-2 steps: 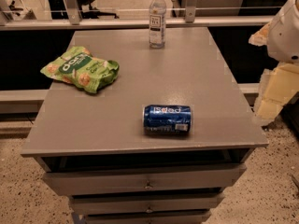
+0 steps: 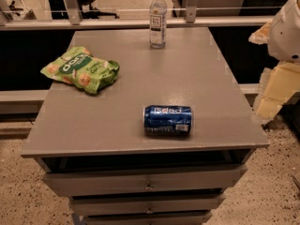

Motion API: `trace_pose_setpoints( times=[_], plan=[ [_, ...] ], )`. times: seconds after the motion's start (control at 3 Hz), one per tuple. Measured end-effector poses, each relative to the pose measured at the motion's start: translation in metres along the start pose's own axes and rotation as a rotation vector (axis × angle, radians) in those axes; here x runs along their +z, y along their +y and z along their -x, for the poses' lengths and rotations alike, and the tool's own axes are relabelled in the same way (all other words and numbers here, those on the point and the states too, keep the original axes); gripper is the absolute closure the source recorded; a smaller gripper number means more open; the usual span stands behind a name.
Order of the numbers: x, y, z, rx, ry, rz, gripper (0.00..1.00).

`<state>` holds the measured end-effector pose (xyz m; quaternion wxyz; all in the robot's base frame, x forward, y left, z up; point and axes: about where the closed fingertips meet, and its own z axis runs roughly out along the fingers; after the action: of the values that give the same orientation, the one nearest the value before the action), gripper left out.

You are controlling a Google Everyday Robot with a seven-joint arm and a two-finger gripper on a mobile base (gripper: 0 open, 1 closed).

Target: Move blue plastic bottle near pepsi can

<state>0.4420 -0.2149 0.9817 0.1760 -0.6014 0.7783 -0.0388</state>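
The blue plastic bottle is a small clear bottle with a white cap and a white label. It stands upright at the far edge of the grey table. The pepsi can is blue and lies on its side near the table's front edge, right of centre. The two are far apart. My arm shows at the right edge of the view, beside the table and off its top. My gripper hangs there, level with the table's right side and well away from both the bottle and the can.
A green crinkled snack bag lies on the left part of the table. The table has drawers below its front edge. A metal rail runs behind the table. The floor is speckled.
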Motion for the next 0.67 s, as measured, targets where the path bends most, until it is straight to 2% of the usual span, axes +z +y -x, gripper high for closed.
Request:
trace_pose_setpoints(
  times=[0.33, 0.67],
  plan=[
    [0.016, -0.03, 0.008, 0.006, -0.056, -0.037, 0.0],
    [0.047, -0.084, 0.023, 0.032, -0.147, -0.093, 0.0]
  ],
)
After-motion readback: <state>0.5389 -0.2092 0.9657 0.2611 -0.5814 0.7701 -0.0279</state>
